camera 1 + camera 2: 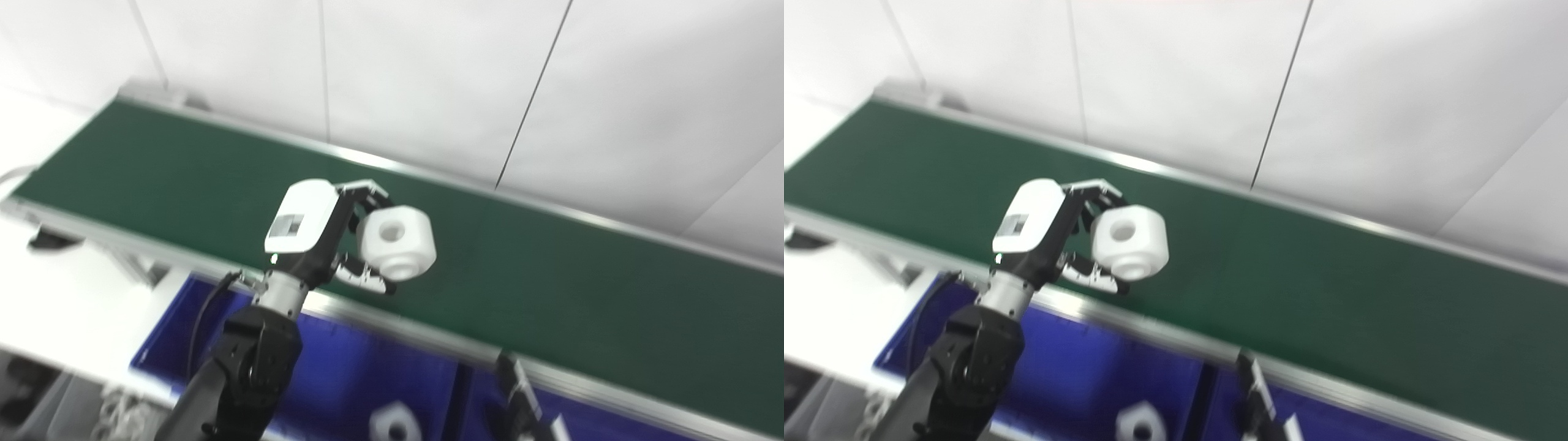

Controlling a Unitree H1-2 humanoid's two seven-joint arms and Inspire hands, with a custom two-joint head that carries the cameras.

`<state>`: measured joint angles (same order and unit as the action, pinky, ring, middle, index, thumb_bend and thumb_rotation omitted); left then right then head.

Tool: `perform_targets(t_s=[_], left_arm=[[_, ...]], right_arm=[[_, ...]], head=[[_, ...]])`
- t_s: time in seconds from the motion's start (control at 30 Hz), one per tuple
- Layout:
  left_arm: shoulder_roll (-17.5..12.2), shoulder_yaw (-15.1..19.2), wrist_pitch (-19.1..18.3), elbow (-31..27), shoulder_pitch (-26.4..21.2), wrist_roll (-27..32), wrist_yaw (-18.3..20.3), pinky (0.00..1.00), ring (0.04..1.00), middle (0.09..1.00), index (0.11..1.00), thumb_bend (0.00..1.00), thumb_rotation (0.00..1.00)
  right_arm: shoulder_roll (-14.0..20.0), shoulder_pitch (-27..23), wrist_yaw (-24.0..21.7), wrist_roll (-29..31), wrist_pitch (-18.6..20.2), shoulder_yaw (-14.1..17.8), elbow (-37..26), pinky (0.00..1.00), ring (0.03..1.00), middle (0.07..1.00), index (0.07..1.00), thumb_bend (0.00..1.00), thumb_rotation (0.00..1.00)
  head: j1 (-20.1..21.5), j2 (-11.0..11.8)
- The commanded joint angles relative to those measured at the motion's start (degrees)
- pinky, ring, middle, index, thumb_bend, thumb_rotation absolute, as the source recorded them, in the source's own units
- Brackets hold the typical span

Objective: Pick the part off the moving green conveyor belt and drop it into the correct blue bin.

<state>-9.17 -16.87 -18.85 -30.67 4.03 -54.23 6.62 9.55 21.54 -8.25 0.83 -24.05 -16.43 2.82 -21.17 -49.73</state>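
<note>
I've got the left hand (334, 236) up over the green conveyor belt (551, 288), fingers (367, 193) curled over the top and thumb underneath, pinching a white hexagonal nut-shaped part (398, 242). The part is clear of the belt surface, its round centre hole facing up toward my cameras, tilted a little. The black forearm (961, 367) comes up from the bottom left, crossing the belt's aluminium near rail (1151, 331).

Below that rail sit 2 blue bins side by side: the left blue bin (343, 373), right under my wrist, has another white hex part (1139, 422) lying on its floor near the bottom edge of the picture. The right blue bin (1335, 422) is only a sliver from here (its contents I can't make out).

The right hand (520, 404) just pokes in at the bottom edge, dark and blurred, over the right blue bin; I can't tell whether its fingers are spread or closed.

White panelled wall (1182, 79) behind the belt.
</note>
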Motion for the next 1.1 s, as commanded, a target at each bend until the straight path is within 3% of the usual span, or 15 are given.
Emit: perform_targets(t_s=[0.0,0.13,0.37,0.6,0.87,1.07], left_arm=[[0.9,0.5,-0.7,-2.5,0.6,-2.0,1.3,0.28,0.378,0.484,0.552,0.50,0.00],[1.8,0.0,-0.6,-2.7,4.7,-6.0,3.6,0.28,0.376,0.485,0.552,0.50,0.00],[1.7,-0.6,2.3,2.9,9.9,-7.2,0.0,0.29,0.369,0.481,0.557,0.49,0.00],[1.1,-0.1,4.3,12.7,9.7,-6.4,-6.0,0.28,0.363,0.473,0.556,0.49,0.00],[0.5,0.3,2.7,16.7,9.2,-6.9,-5.5,0.23,0.348,0.461,0.556,0.49,0.00],[0.1,0.6,1.1,18.0,9.6,-6.9,-3.4,0.28,0.367,0.470,0.556,0.49,0.00]], right_arm=[[1.3,-0.2,-1.1,1.0,0.3,1.2,-3.0,0.97,0.978,1.000,1.000,0.83,1.00],[2.1,-1.2,-2.6,3.7,2.9,2.2,-5.4,0.96,0.967,0.999,1.000,0.84,0.98],[2.4,-1.8,-4.0,5.7,5.6,3.3,-7.1,0.96,0.968,0.993,1.000,0.84,0.93],[2.4,-2.0,-4.9,5.6,5.1,4.0,-6.3,0.95,0.966,0.989,1.000,0.81,0.94],[2.3,-2.1,-5.3,5.1,5.5,4.6,-6.5,0.96,0.974,0.996,1.000,0.82,0.94],[1.9,-2.3,-5.3,4.9,5.4,4.7,-6.2,0.94,0.960,0.986,1.000,0.82,0.94]], head=[[-0.3,-0.3],[-3.6,-2.6],[-5.3,-3.2],[-5.4,-2.6],[-6.2,-2.7],[-6.4,-2.6]])
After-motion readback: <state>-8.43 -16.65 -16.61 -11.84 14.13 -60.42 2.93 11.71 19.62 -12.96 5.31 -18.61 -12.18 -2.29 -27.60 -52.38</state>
